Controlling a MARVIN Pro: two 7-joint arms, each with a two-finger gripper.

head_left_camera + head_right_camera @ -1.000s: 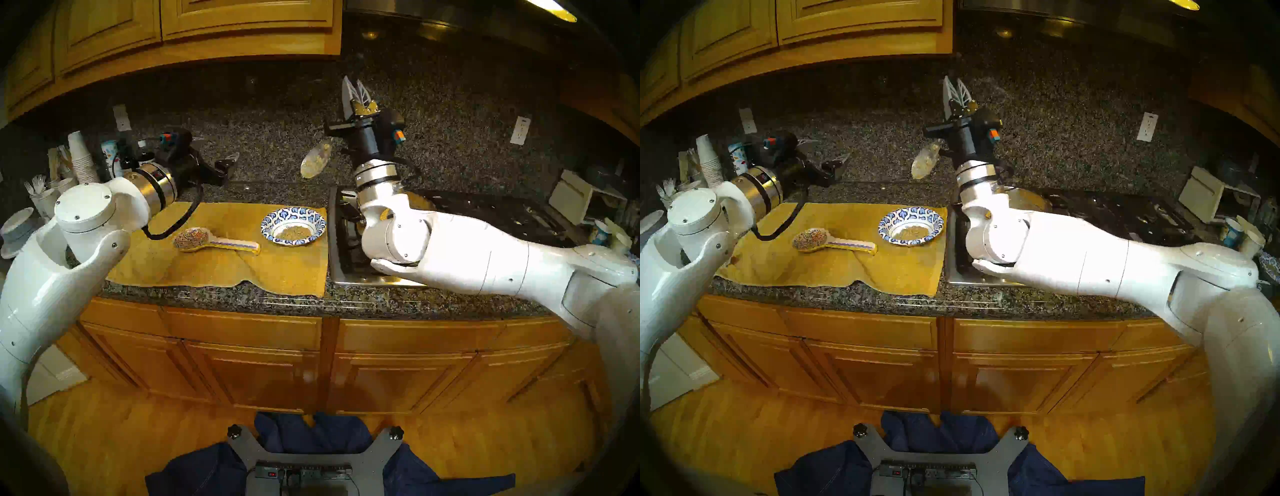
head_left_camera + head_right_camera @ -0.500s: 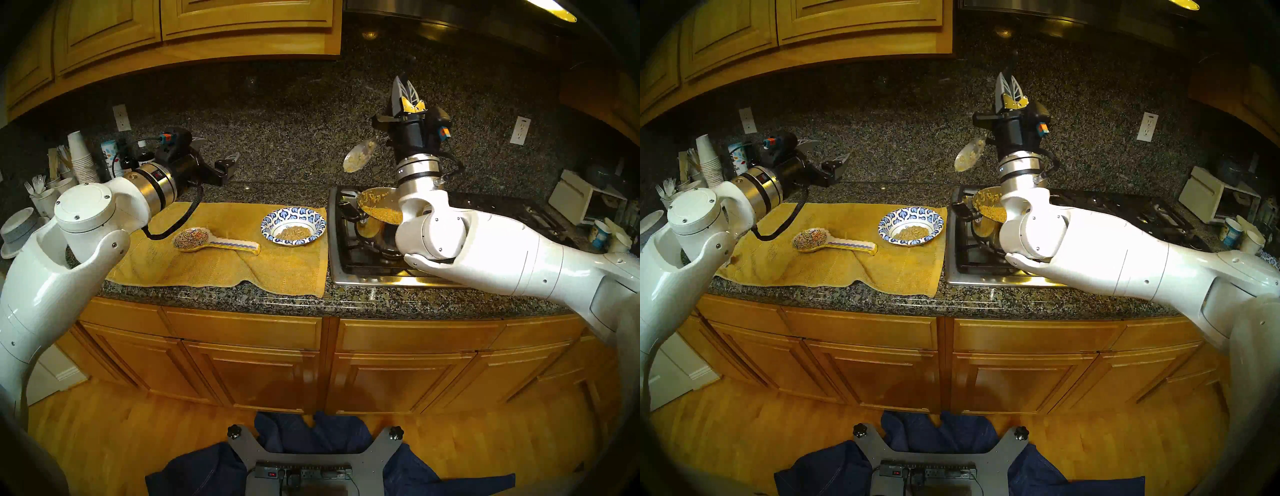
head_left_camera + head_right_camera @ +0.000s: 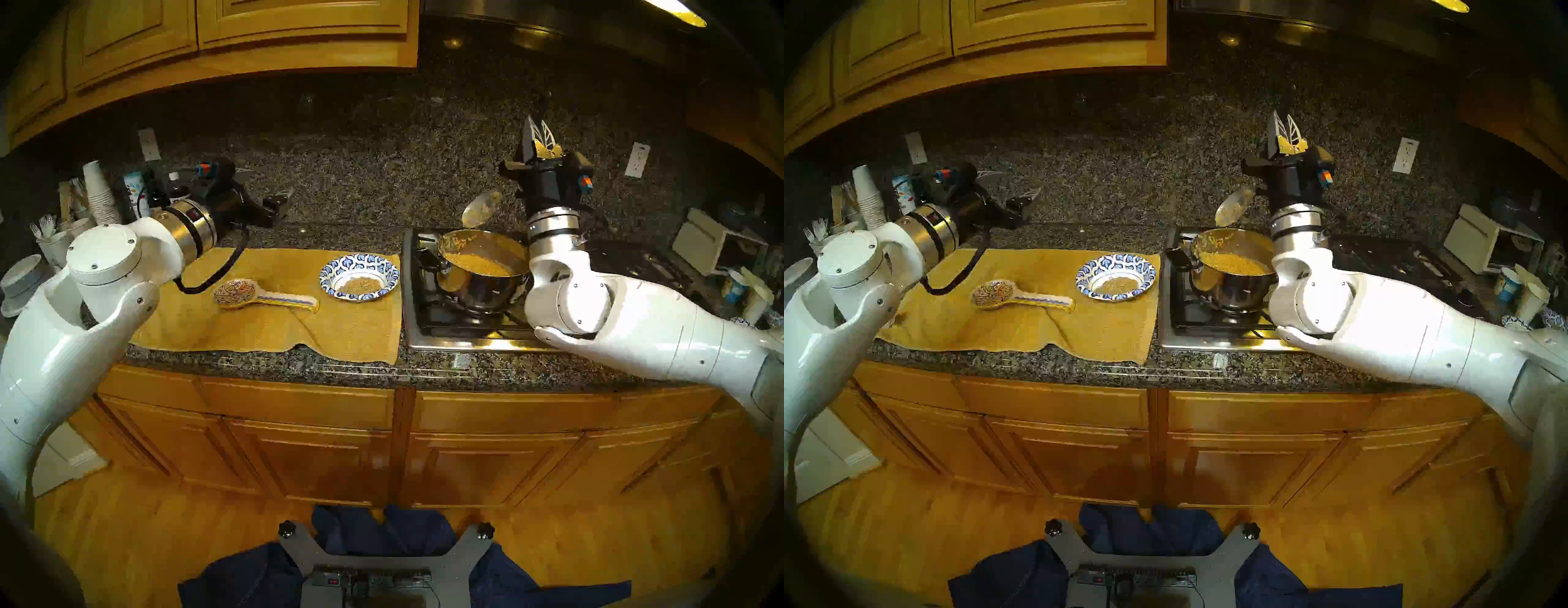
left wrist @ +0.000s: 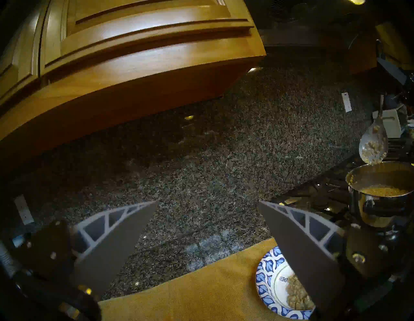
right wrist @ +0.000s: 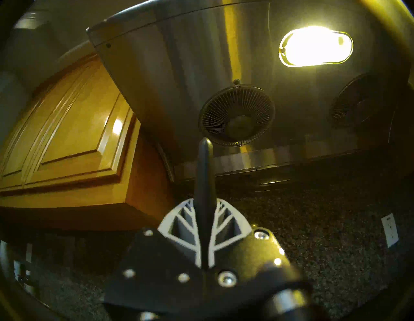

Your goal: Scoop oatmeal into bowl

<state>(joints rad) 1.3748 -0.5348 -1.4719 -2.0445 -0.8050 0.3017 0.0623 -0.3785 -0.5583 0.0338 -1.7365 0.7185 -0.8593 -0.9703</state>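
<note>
The blue-and-white bowl [image 3: 335,266] sits on a yellow towel with a little oatmeal [image 3: 358,285] in its centre. More oatmeal [image 3: 481,263] fills the steel pot [image 3: 475,293] on the stove. My right gripper [image 3: 536,125] points upward, shut on the dark handle [image 5: 205,168] of a spoon. The spoon's bowl [image 3: 480,208] hangs just above the pot's back rim with oatmeal stuck to it. My left gripper [image 3: 265,182] hovers open and empty over the counter, behind and left of the bowl [image 4: 264,269].
A painted spoon rest [image 3: 263,297] lies on the towel [image 3: 275,335] left of the bowl. The stove's grates [image 3: 441,322] surround the pot. Paper cups [image 3: 99,199] and bottles crowd the far left. The range hood [image 5: 224,67] hangs above my right gripper.
My right arm has carried the spoon to the right and slightly down, from beside the bowl to over the pot. The left arm has not moved.
</note>
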